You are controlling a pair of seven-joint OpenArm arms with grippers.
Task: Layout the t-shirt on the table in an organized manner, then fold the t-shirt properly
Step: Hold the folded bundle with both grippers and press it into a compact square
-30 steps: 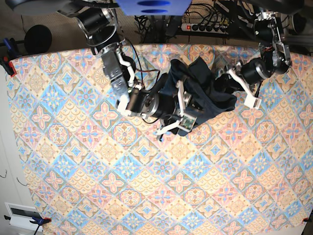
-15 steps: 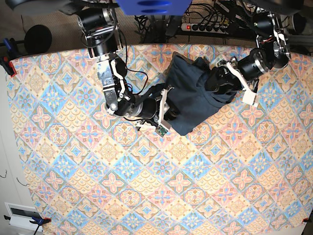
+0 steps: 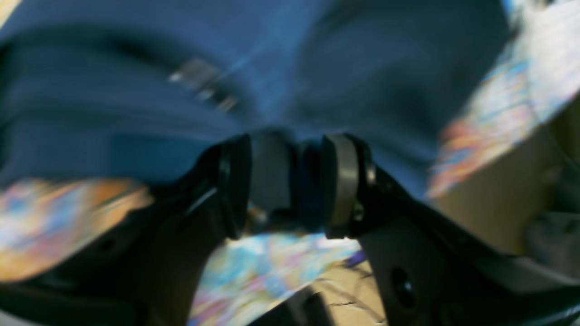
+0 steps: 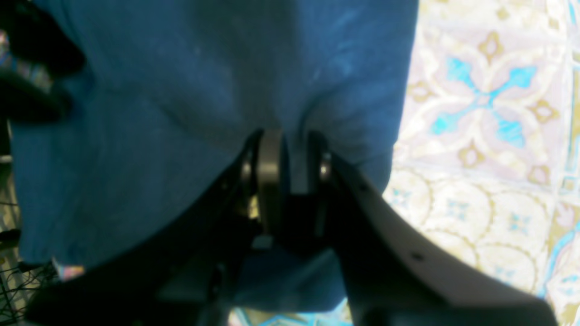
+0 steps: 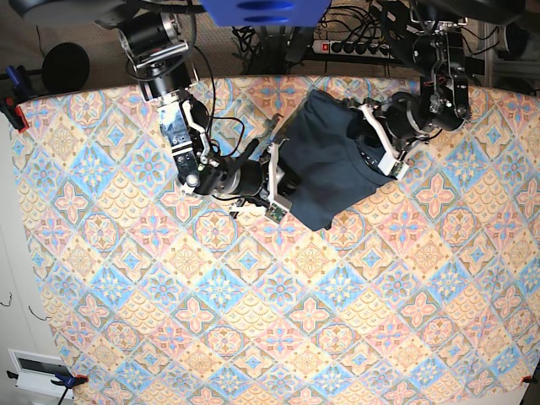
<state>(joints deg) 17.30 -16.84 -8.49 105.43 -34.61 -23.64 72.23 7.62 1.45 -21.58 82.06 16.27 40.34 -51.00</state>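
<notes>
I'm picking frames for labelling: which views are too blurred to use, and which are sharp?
Left wrist view: heavy motion smear across the dark navy fabric t-shirt and the patterned tablecloth-covered table. Right wrist view: mildly soft, tiles readable. Base view: sharp and evenly lit.

We find the t-shirt (image 5: 325, 169) on the table (image 5: 253, 312), toward its far edge, between the two grippers. In the base view the right gripper (image 5: 280, 179) meets its left edge; the left gripper (image 5: 371, 143) its right.

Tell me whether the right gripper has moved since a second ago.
Yes. The right gripper has pulled back toward the table's far-left side, dragging the t-shirt.
</notes>
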